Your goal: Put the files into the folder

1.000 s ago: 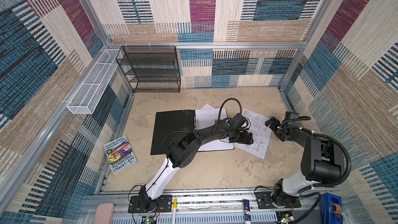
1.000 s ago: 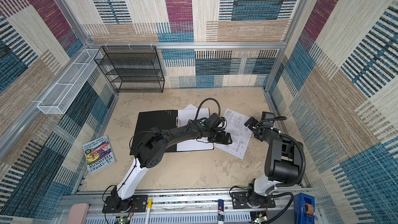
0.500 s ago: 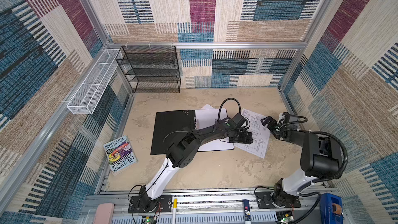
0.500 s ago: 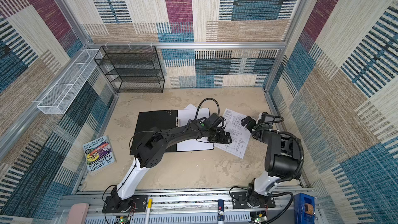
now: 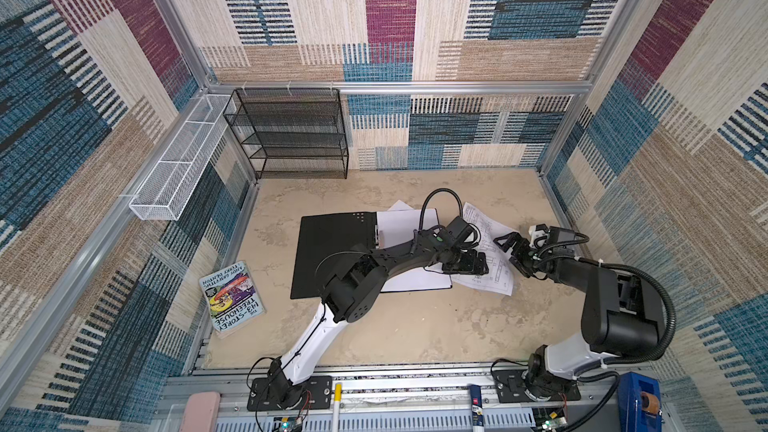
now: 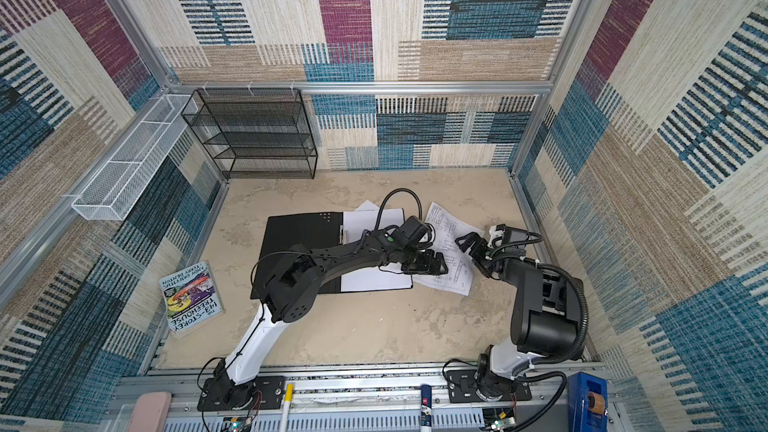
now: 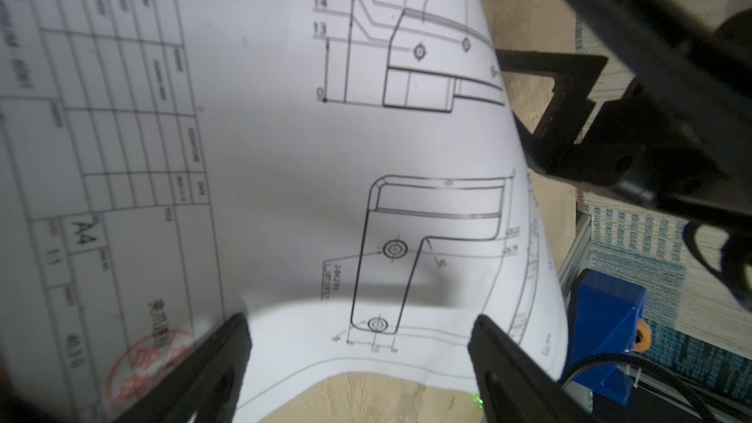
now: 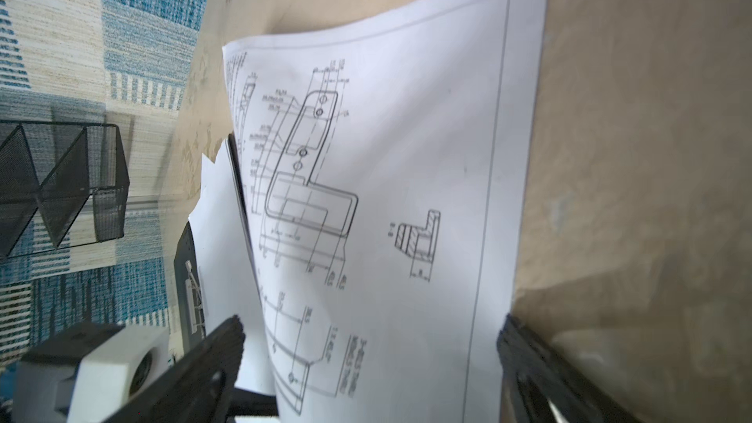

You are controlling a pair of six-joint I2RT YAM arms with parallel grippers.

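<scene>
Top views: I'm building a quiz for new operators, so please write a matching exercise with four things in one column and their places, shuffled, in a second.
Things:
1. folder
2. printed sheet
3. book
4. black wire rack

Places:
A. against the back wall
B. beside the left wall
C. lying open, mid-table
D. rightmost paper on the table

Pairs: 1-C, 2-D, 3-B, 4-A

White files bear black line drawings; folder shows black
</scene>
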